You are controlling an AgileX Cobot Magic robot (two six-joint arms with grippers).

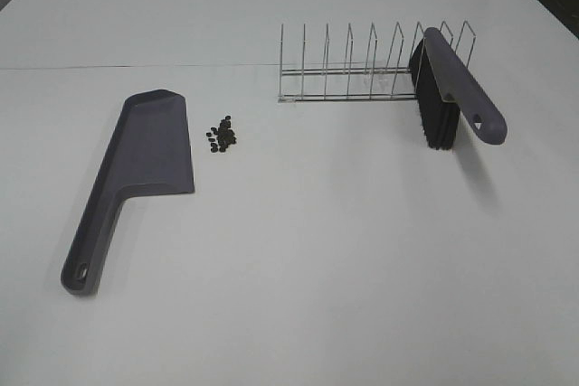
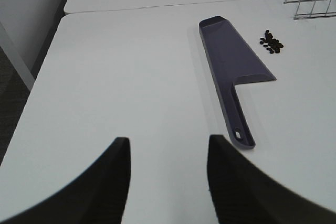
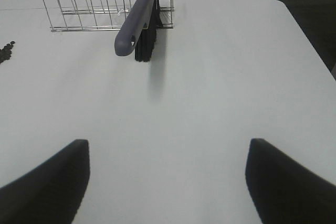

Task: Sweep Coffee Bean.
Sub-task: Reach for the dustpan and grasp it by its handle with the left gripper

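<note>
Both jaws stand open and empty, the right pair the wider. The left pair hovers near the handle end of the dustpan [image 2: 231, 56], and the right pair sits well short of the brush [image 3: 137, 17]. The beans [image 1: 222, 135] lie in a tight heap on the counter [image 1: 317, 268], just right of the dustpan. Its low long edge seems turned toward them, I judge so they can be pushed straight in. The brush leans in the right end of the wire rack [image 1: 348, 65], bristles down and handle sloping toward me, which looks an easy offer for my right side. Nothing is picked up yet. The high camera shows neither arm. From my right wrist the beans are cut off at the frame edge. I cannot tell how the brush lodges between the wires, nor count the beans.
</note>
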